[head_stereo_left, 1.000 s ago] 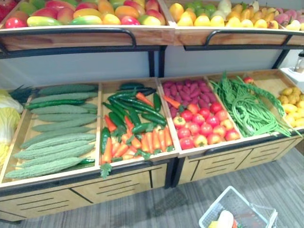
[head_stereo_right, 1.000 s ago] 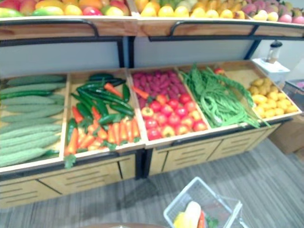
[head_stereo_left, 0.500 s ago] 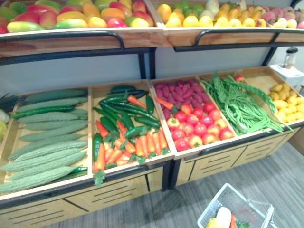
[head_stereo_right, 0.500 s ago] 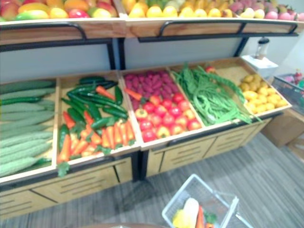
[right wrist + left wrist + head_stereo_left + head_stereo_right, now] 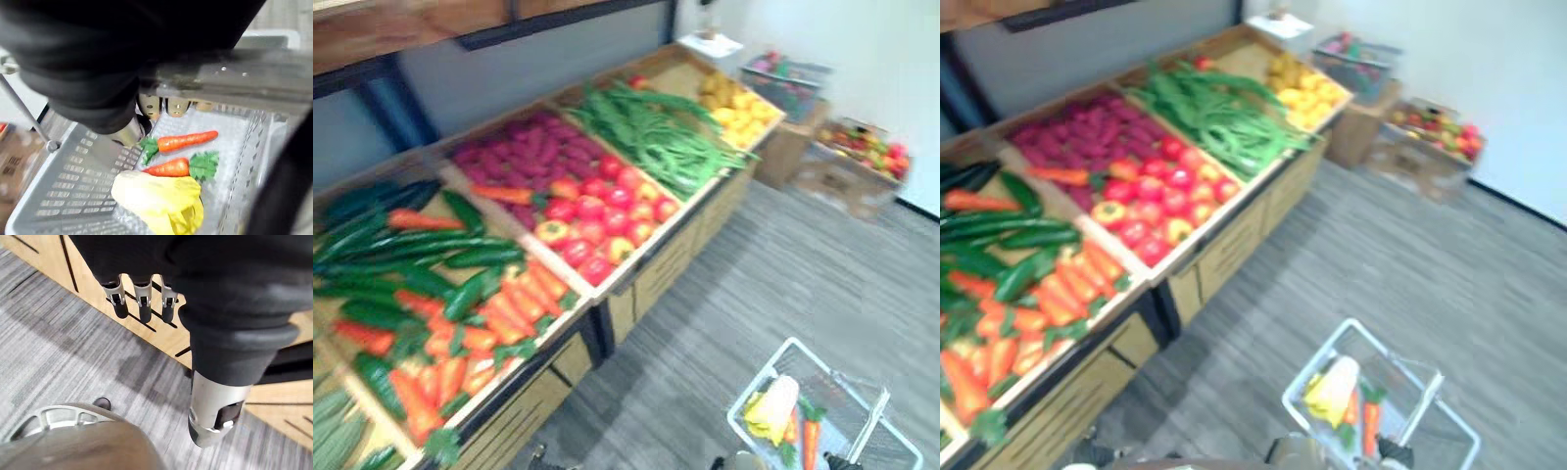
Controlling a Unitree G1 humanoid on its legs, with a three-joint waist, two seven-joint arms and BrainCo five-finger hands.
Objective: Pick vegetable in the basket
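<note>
A white wire basket (image 5: 759,384) hangs low over the grey floor, in front of the vegetable stand. Inside lie a pale yellow cabbage (image 5: 156,196) and two carrots (image 5: 186,141) with green tops. In the right wrist view my right hand (image 5: 146,105) has its fingers curled round the basket's grey handle (image 5: 220,78). My left hand (image 5: 142,298) hangs open beside the stand's wooden front panel (image 5: 161,338), holding nothing. On the stand, carrots (image 5: 499,323) and cucumbers (image 5: 411,255) fill the nearest bin.
Further along the stand (image 5: 636,284) are red and yellow tomatoes (image 5: 597,211), purple roots (image 5: 529,147), green beans (image 5: 656,137) and yellow produce (image 5: 739,98). Past its end stand a cardboard box of fruit (image 5: 852,162) and another filled basket (image 5: 783,83). Grey floor stretches to the right.
The camera has swung right and down, so the stand now slants off to the left and the fruit on the upper shelf is out of view. More of the basket and its contents shows.
</note>
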